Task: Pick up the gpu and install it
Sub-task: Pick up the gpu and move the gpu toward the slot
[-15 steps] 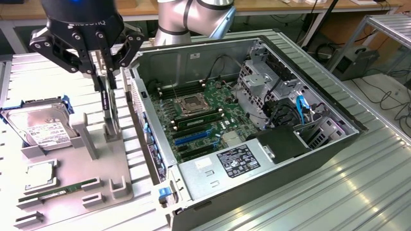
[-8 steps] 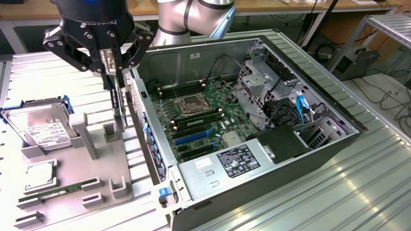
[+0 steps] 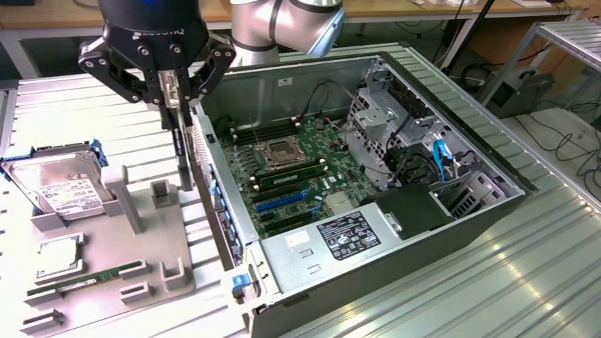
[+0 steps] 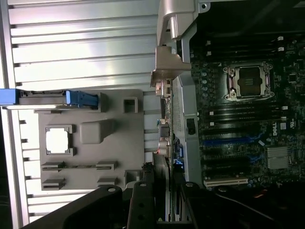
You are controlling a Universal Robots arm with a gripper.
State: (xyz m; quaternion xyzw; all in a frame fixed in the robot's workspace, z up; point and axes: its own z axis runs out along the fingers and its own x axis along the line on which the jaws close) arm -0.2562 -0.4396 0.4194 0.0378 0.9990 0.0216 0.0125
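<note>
In the exterior view, your gripper (image 3: 172, 105) sits in the upper left of the frame, its fingers clamped together on the gpu (image 3: 182, 158). The card hangs edge-on and nearly upright below them. Its lower end is over the gap between the grey fixture tray (image 3: 141, 239) and the near wall of the open computer case (image 3: 423, 232), so it is not yet over the motherboard (image 3: 310, 151).

The tray holds a hard drive (image 3: 61, 186) upright in its cradle, a processor chip (image 3: 61, 255) in a square pocket, and a green memory stick (image 3: 89, 276) in a slot. The case holds the board, with its bare CPU socket (image 3: 280, 151) and blue expansion slots (image 3: 281, 197), and a labelled power supply (image 3: 338, 239) in the lower corner.

In the wrist view, the gripper (image 4: 164, 202) pinches the gpu (image 4: 164, 176) by its thin edge, right beside the case wall (image 4: 183, 109). The tray (image 4: 90, 152) lies on one side of that wall, the blue slots (image 4: 228, 141) on the other.

Your main risk, I judge, is the card's lower edge or bracket catching the case rim as it crosses. A narrow pinch could also let the card pivot, and then its contacts would meet the slot crooked and jam.
</note>
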